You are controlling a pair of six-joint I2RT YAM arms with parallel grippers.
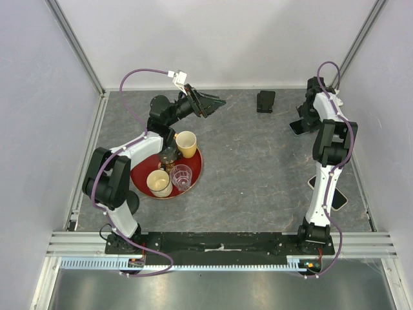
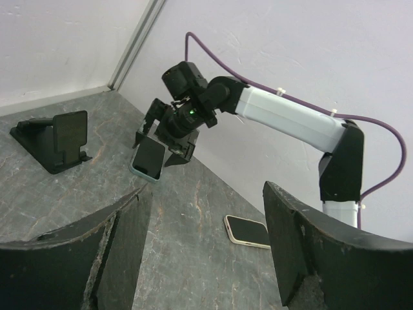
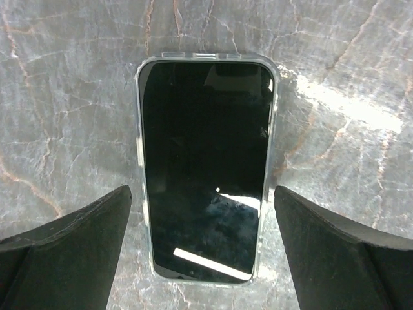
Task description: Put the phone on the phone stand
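The phone (image 2: 247, 231), black screen with a cream rim, lies flat on the table at the right, partly under the right arm in the top view (image 1: 339, 200). A second phone (image 3: 205, 168) in a pale clear case lies flat at the back right (image 2: 148, 157). My right gripper (image 3: 201, 194) is open and hovers over it with one finger on each side, touching nothing; it also shows in the top view (image 1: 299, 124). The phone stand (image 1: 265, 101) is black and angular, with a tilted plate, at the back centre (image 2: 55, 139). My left gripper (image 1: 216, 102) is open, empty and raised, left of the stand.
A red tray (image 1: 195, 172) at the left holds a yellow cup (image 1: 186, 143), a cream cup (image 1: 159, 183), a clear glass (image 1: 182, 176) and a dark cup (image 1: 170, 155). White walls and metal frame posts close in the table on three sides.
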